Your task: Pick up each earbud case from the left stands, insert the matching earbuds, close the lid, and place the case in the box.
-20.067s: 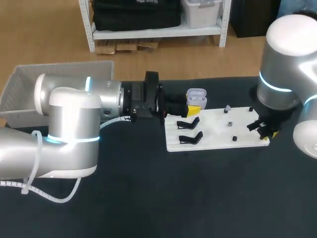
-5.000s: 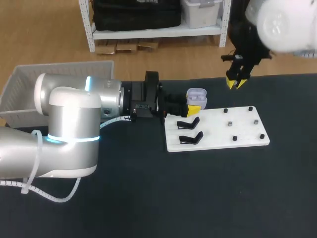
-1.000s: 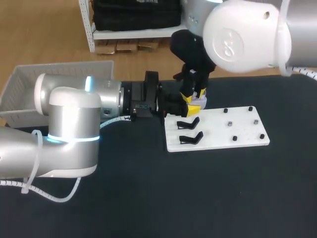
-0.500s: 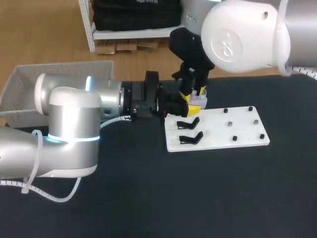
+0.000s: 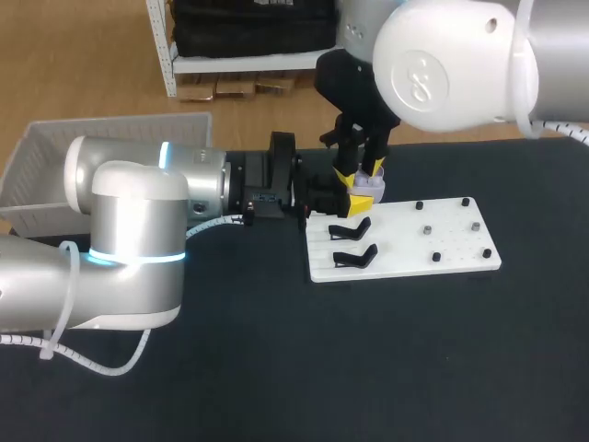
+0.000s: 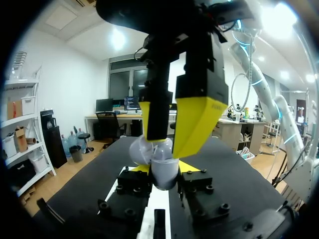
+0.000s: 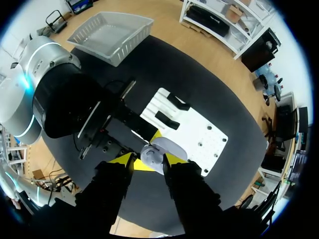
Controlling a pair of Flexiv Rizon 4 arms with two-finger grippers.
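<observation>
A lavender earbud case [image 5: 372,187] with its lid up is held off the table at the back left corner of the white board [image 5: 405,244]. My left gripper [image 5: 361,197] is shut on its base from two sides; the left wrist view shows the case [image 6: 164,172] between its tips [image 6: 165,168]. My right gripper [image 5: 359,175] comes down from above. Its yellow fingers [image 6: 199,119] straddle an earbud in the open case and stand open. In the right wrist view the case [image 7: 158,151] lies between that gripper's tips [image 7: 148,160].
Two black stands [image 5: 350,229] [image 5: 354,255] sit bare on the board's left side. Small dark pegs [image 5: 425,230] dot its right side. A grey basket [image 5: 37,175] stands at the table's far left, behind my left arm [image 7: 65,99].
My right gripper's fingers have risen well up from the board's right side and spread a little over the case. The left arm and the case have stayed put.
</observation>
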